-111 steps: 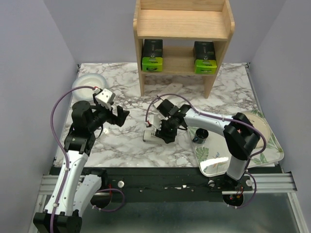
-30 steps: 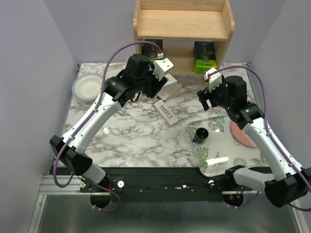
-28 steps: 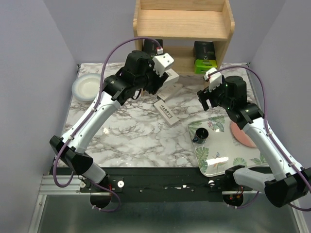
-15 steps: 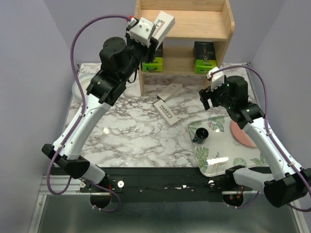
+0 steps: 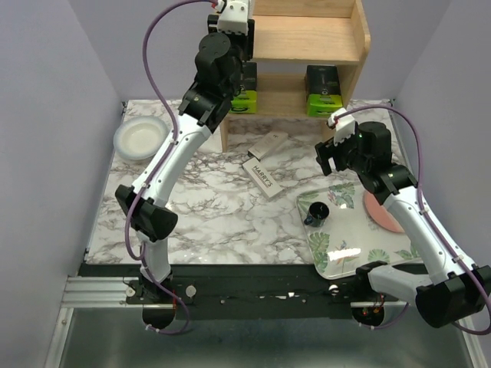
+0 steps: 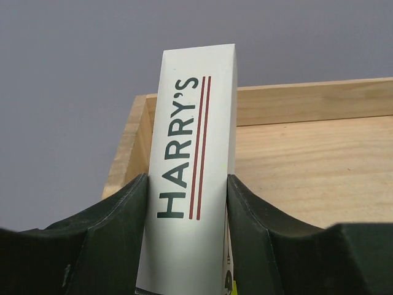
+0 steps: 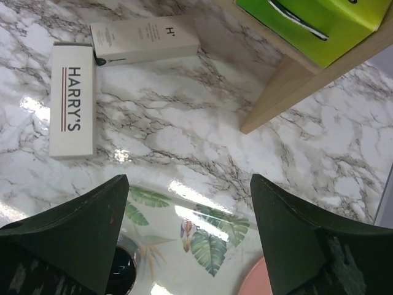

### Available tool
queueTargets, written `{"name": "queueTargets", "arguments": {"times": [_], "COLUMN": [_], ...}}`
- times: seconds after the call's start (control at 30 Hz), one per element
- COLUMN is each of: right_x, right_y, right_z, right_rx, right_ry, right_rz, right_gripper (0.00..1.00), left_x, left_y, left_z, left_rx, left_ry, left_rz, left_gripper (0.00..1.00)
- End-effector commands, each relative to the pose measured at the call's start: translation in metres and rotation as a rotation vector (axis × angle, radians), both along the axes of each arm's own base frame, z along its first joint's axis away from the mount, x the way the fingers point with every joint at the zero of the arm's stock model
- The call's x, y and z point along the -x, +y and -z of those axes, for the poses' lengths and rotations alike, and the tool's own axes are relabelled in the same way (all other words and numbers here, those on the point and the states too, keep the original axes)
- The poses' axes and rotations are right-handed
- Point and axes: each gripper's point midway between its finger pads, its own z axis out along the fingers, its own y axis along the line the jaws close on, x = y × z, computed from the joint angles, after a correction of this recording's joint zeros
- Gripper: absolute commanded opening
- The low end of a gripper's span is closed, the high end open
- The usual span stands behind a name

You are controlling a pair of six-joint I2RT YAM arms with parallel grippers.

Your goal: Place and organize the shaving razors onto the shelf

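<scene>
Since half a second ago the left arm has swung higher and further in over the shelf (image 5: pixel 307 38). It now stretches almost straight from its base to the left end of the top tier. The left gripper (image 6: pixel 187 184) pinches the held HARRY'S box (image 6: pixel 193 153) by its two long sides, one finger on each.

From the wrist camera, the box's long axis runs straight out along the fingers. Its printed face is toward the lens and its free end is towards the shelf's back left corner, over the top board. Its near end is cut off at the picture's bottom edge, and whether it touches the wood cannot be told. From above, wrist and camera housing hide this box entirely.

The right arm is bent at the elbow and hovers off the shelf's right front leg. The right gripper (image 7: pixel 189 184) is spread wide and empty.

On the marble in front of the shelf lie two more boxes:
- **Face-up HARRY'S box** (image 5: pixel 263 178): it lies diagonally.
- **Third slim box** (image 5: pixel 268 143): it lies just behind the other, at a different slant.

On the shelf's lower tier, the left black-and-lime pack (image 5: pixel 245 100) is partly covered by the arm. The right black-and-lime pack (image 5: pixel 323 92) is in plain view.
</scene>
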Motion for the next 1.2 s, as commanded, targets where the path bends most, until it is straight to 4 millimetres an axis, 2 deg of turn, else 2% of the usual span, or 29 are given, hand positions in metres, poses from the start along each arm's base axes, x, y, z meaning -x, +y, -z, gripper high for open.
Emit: {"name": "queueTargets", "arguments": {"times": [0.0, 0.13, 0.27, 0.33, 0.5, 0.6, 0.67, 0.7, 0.73, 0.8, 0.83, 0.87, 0.9, 0.93, 0.97, 1.0, 1.03, 1.07, 1.1, 1.13, 1.17], "right_x": [0.005, 0.008, 0.009, 0.009, 0.008, 0.008, 0.007, 0.008, 0.008, 0.010, 0.010, 0.011, 0.012, 0.012, 0.012, 0.012, 0.012, 0.011, 0.012, 0.010, 0.010], "right_y": [-0.003, -0.008, -0.010, -0.011, -0.011, -0.011, -0.012, -0.012, -0.012, -0.012, -0.011, -0.011, -0.009, -0.008, -0.008, -0.006, -0.006, -0.006, -0.005, -0.004, -0.004], "right_z": [0.006, 0.010, 0.012, 0.012, 0.013, 0.013, 0.010, 0.009, 0.007, 0.007, 0.008, 0.009, 0.011, 0.013, 0.013, 0.013, 0.014, 0.012, 0.013, 0.012, 0.012], "right_rx": [-0.026, -0.030, -0.037, -0.040, -0.047, -0.053, -0.057, -0.058, -0.059, -0.058, -0.060, -0.061, -0.065, -0.067, -0.072, -0.074, -0.077, -0.079, -0.081, -0.082, -0.081], "right_ry": [0.004, 0.013, 0.019, 0.020, 0.027, 0.031, 0.026, 0.023, 0.018, 0.015, 0.018, 0.022, 0.025, 0.031, 0.029, 0.030, 0.036, 0.033, 0.039, 0.038, 0.039], "right_rz": [0.006, 0.016, 0.021, 0.022, 0.024, 0.024, 0.026, 0.026, 0.024, 0.016, 0.012, 0.012, 0.002, -0.001, -0.003, -0.008, -0.008, -0.011, -0.014, -0.016, -0.015], "right_gripper": [0.88, 0.88, 0.88, 0.88, 0.88, 0.88, 0.88, 0.88, 0.88, 0.88, 0.88, 0.88, 0.88, 0.88, 0.88, 0.88, 0.88, 0.88, 0.88, 0.88, 0.88], "left_x": [-0.002, -0.012, -0.015, -0.011, 0.011, 0.032, 0.056, 0.065, 0.084, 0.095, 0.116, 0.101, 0.101, 0.123, 0.105, 0.105, 0.121, 0.114, 0.115, 0.122, 0.123], "left_y": [0.023, 0.024, 0.020, 0.017, 0.006, 0.011, 0.031, 0.039, 0.054, 0.063, 0.079, 0.074, 0.071, 0.075, 0.059, 0.059, 0.057, 0.047, 0.042, 0.036, 0.025], "left_z": [-0.031, -0.021, -0.020, -0.025, -0.059, -0.091, -0.126, -0.137, -0.155, -0.160, -0.173, -0.144, -0.133, -0.139, -0.091, -0.075, -0.073, -0.039, -0.020, -0.011, 0.012], "left_rx": [0.123, 0.141, 0.141, 0.136, 0.154, 0.180, 0.192, 0.181, 0.185, 0.107, 0.098, 0.007, -0.033, -0.071, -0.171, -0.216, -0.236, -0.276, -0.308, -0.322, -0.321], "left_ry": [-0.102, -0.095, -0.104, -0.119, -0.194, -0.271, -0.367, -0.400, -0.441, -0.452, -0.472, -0.389, -0.362, -0.387, -0.282, -0.252, -0.263, -0.198, -0.150, -0.131, -0.064], "left_rz": [-0.131, -0.175, -0.173, -0.166, -0.075, -0.058, -0.087, -0.104, -0.118, -0.133, -0.124, -0.107, -0.072, -0.005, 0.046, 0.072, 0.130, 0.185, 0.238, 0.291, 0.362], "left_gripper": [0.53, 0.54, 0.69, 0.72, 0.77, 0.82, 0.88, 0.91, 0.94, 0.98, 0.97, 0.90, 0.81, 0.73, 0.44, 0.21, 0.00, 0.00, 0.00, 0.00, 0.00]}}
